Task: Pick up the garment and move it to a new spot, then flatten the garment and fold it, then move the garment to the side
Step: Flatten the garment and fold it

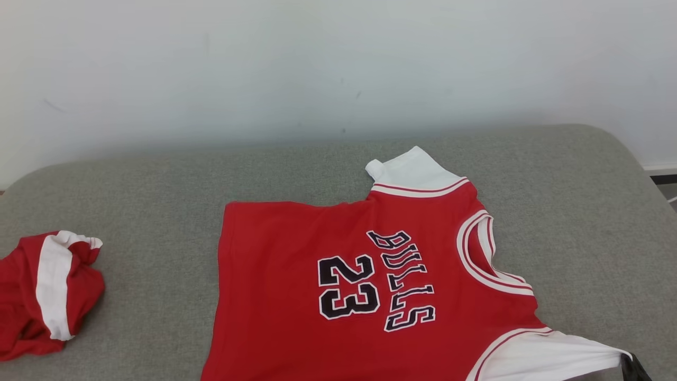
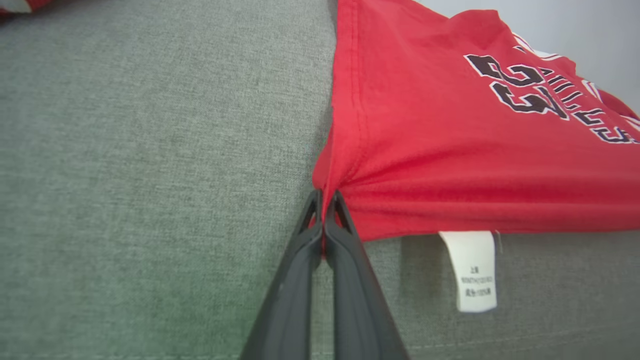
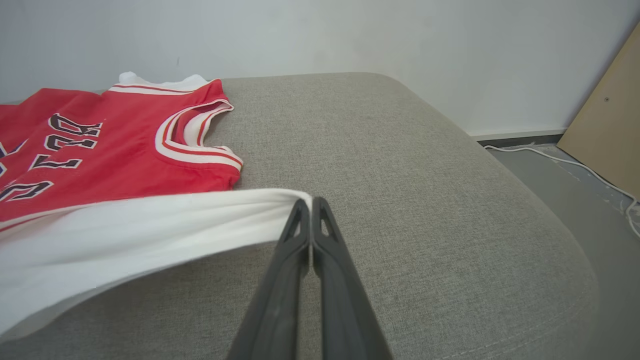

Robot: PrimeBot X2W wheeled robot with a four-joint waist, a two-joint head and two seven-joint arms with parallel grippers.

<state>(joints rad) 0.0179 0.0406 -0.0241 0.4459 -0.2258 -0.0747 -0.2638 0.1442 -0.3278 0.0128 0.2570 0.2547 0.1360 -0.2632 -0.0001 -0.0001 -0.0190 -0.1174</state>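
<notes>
While both grippers pinch its near side, the jersey [image 1: 296, 296] lies spread on the middle and right of a grey cushion [image 1: 158, 190], a broad pad of coarse woven fabric with rounded corners. It is thin, smooth red cloth, roughly rectangular in the body, with short white sleeves, a scooped neckline banded in white and red, and black, white-edged "BULLS" and "23" on the upper face. Its long axis runs left to right across the cushion: the neckline and shoulders point to the robot's right, the straight stitched hem to its left, so the lettering reads sideways with its tops to the right. The left gripper [image 2: 326, 197] has its dark tapered fingers pressed together on the near hem corner, where the red cloth gathers into fine pleats; a white care label [image 2: 472, 270] hangs below the edge beside it. The right gripper [image 3: 311, 202] is closed on the end of the near white sleeve, which is drawn into a taut band above the cushion. Well to the left sits a crumpled red and white cloth [image 1: 47, 291].
</notes>
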